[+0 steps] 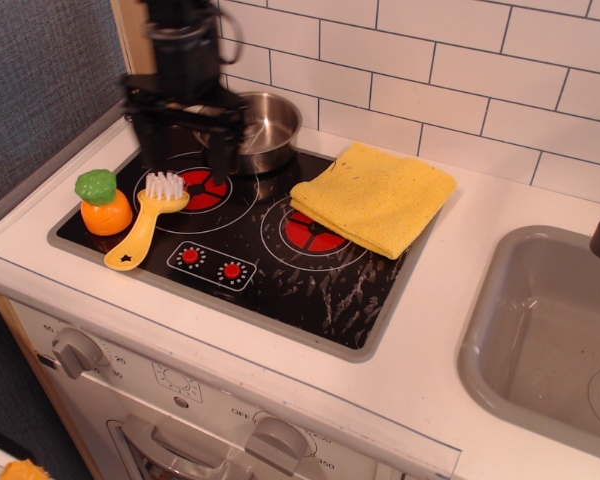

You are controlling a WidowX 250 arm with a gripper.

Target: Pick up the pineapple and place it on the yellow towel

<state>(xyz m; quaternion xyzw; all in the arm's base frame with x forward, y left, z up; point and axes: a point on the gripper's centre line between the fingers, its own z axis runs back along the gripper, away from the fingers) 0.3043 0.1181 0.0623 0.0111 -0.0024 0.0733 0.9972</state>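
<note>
Hovering with jaws apart, the black gripper (188, 135) sits at two o'clock from the small orange plastic pineapple (104, 203), likely lining up its grasp; the folded yellow towel (374, 197) waits at three o'clock.

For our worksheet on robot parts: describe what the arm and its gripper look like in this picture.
The gripper is matte black throughout: a wide crossbar carrying two straight, dark fingers. Above it sits a cylindrical black wrist section with a thin black cable looping at its side. Motion blur hides any markings.
</note>
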